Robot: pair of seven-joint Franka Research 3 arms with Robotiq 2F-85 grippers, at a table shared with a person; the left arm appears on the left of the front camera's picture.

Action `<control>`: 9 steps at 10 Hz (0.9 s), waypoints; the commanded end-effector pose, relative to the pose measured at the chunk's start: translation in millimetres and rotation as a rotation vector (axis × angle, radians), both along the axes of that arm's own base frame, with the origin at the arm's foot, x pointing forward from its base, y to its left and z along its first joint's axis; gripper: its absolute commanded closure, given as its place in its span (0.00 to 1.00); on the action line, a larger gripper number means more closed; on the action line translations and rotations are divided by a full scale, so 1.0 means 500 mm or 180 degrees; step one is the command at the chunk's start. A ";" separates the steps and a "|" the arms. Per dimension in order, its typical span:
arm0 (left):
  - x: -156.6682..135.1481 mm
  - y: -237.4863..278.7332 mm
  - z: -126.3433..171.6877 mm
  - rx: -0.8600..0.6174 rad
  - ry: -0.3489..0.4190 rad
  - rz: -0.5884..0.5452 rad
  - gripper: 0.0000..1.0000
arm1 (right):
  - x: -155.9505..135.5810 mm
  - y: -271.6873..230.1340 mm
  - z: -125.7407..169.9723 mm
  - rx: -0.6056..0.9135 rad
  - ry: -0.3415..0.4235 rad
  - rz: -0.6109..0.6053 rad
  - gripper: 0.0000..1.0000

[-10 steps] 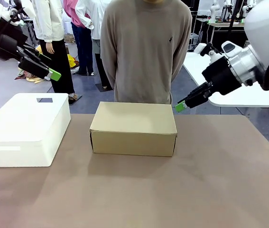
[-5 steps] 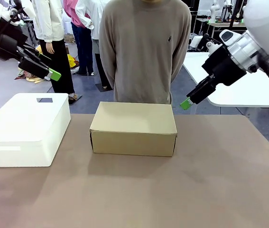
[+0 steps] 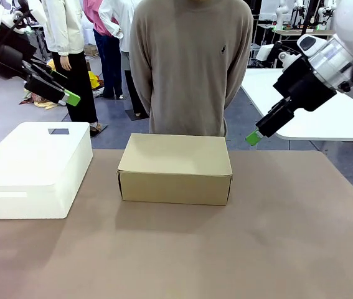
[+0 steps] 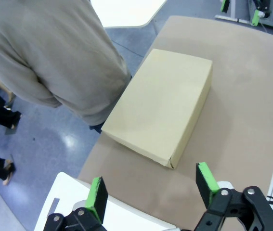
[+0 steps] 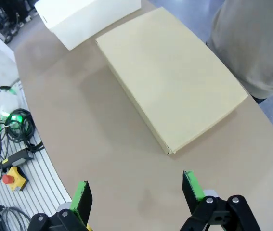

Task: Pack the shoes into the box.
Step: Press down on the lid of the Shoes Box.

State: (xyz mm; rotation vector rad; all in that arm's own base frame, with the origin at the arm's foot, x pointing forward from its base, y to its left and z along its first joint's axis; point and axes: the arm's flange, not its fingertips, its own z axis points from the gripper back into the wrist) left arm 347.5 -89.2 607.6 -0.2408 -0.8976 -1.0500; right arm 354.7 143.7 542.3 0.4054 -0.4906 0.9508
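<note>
Now the right gripper [image 3: 253, 137] is higher and further toward 3 o'clock than a second ago, when its green tips hung just off the far right corner of the box [image 3: 175, 168]. In its wrist view the pads [image 5: 190, 185] stand wide apart with nothing between them; a second ago they were only partly open. The box shows there closed, lid flat, at about 12 o'clock from the fingers.

Judgement: the arm is backing off after closing the lid. With the lid down, the packing looks finished or nearly so. No shoes lie on the table, so they are presumably inside; I cannot confirm that through the cardboard.

The left gripper [image 3: 69, 97] has not moved. It hangs above the far edge of the bin [image 3: 33, 171], at 9 o'clock from the box. Its pads [image 4: 97, 195] are also spread, empty.

Count:
- grippers: 2, both empty
- box: 1, shut, centre of table [image 3: 288, 237], toward the far edge
- bin: 1, white, lidded, near the box's left side, not touching
- person: 1 at the far edge, at the box's 12 o'clock, hands behind the back
</note>
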 end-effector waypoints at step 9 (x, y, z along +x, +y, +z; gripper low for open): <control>0.233 -0.224 -0.042 0.0090 0.0872 0.0572 1.00 | -0.104 -0.022 0.013 -0.0387 -0.0704 -0.0455 0.00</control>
